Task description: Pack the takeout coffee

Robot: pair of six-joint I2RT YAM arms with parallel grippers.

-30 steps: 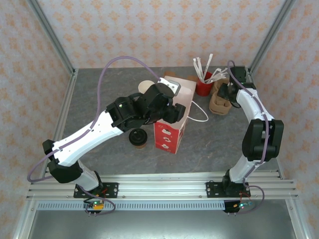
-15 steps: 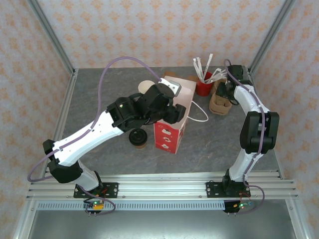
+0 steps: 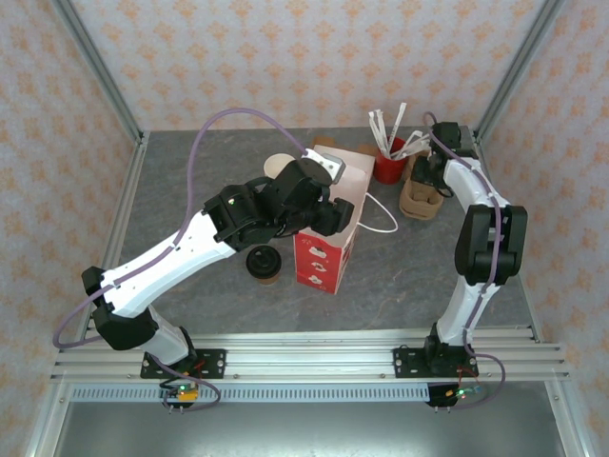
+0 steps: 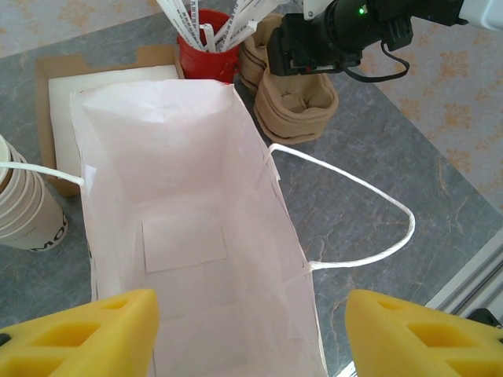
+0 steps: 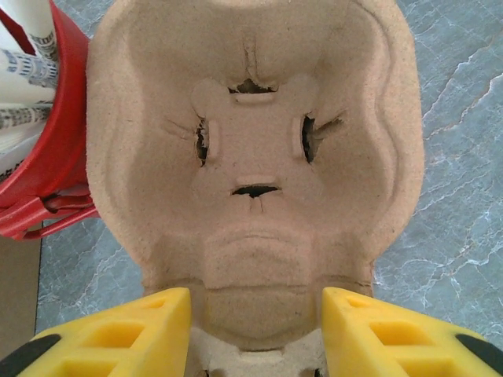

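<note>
Coffee cup [image 3: 264,264] not packed yet: lidded, on table at 9 o'clock of gift bag [image 4: 157,157], whose inside holds nothing. Left gripper [image 4: 251,318] wide, empty, over bag mouth. Right gripper [image 5: 255,314] straddles pulp carrier [image 5: 251,141] at 2 o'clock; can't tell if clamped

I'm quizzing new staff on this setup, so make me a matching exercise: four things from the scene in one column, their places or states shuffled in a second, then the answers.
1 takeout coffee
2 gift bag
3 red cup
4 pulp carrier stack

A holds wrapped sticks
B stands open under the left gripper
C sits right under the right gripper
D stands lidded beside the bag, not in it

Pairs: 1-D, 2-B, 3-A, 4-C
</note>
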